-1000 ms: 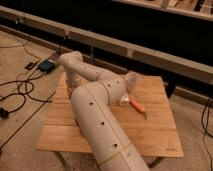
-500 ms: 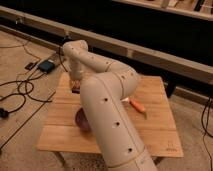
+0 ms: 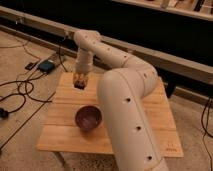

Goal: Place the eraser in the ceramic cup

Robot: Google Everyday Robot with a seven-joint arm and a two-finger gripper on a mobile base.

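One arm is all I have, and it fills much of the view: my thick cream-white jointed arm [image 3: 125, 100] rises from the near right, bends over the far right of the surface and reaches across to the far left. At its end my hand [image 3: 80, 81] points downward over the far left part of the pale slatted wooden surface [image 3: 60, 135]. Its two fingers are pressed together. A tan-brown patch shows at the fingertips, but I cannot tell whether anything is caught between them; the tips are well above the wood.

Nearer than my hand and a little to its right sits a wide, round, dark purple bowl [image 3: 88, 118], upright on the surface and apart from my hand. It stands just left of my arm's big lower segment.

I cannot make out the eraser or the ceramic cup; my arm covers the middle and right of the surface, so I cannot say where they lie.

On the floor to the left, thin black cables [image 3: 20, 92] loop and trail beside the surface. Farther off on the floor, beyond the surface's far left corner, lies a small dark box with a teal top [image 3: 47, 65]. A long pale ledge [image 3: 35, 25] runs along the dark far wall.
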